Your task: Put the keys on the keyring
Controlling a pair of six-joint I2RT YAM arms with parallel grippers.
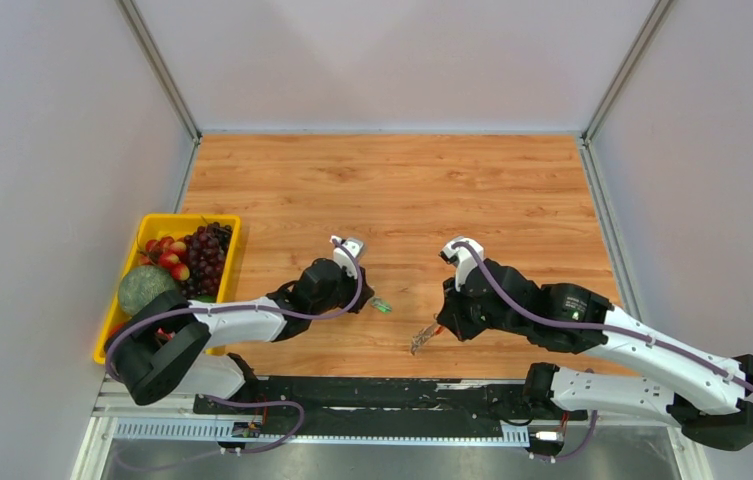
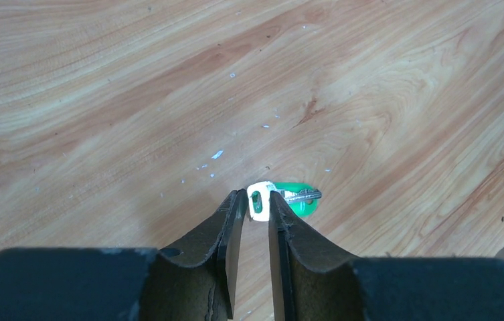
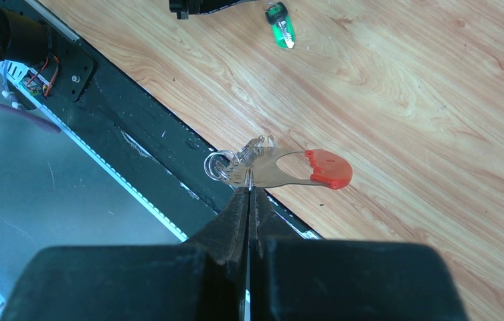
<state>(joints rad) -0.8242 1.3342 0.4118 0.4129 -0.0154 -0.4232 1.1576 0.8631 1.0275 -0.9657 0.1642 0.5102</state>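
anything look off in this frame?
Minor only: white flecks are scattered on the table just beyond the keys, like chips or debris. A yellow bin of fruit sits at the left edge, unrelated to the key job. Nothing looks damaged or spilled.

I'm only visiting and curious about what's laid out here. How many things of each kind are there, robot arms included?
Robot arms: 2
Green-headed key: 1
Keyring: 1
Yellow fruit basket: 1
Total: 5
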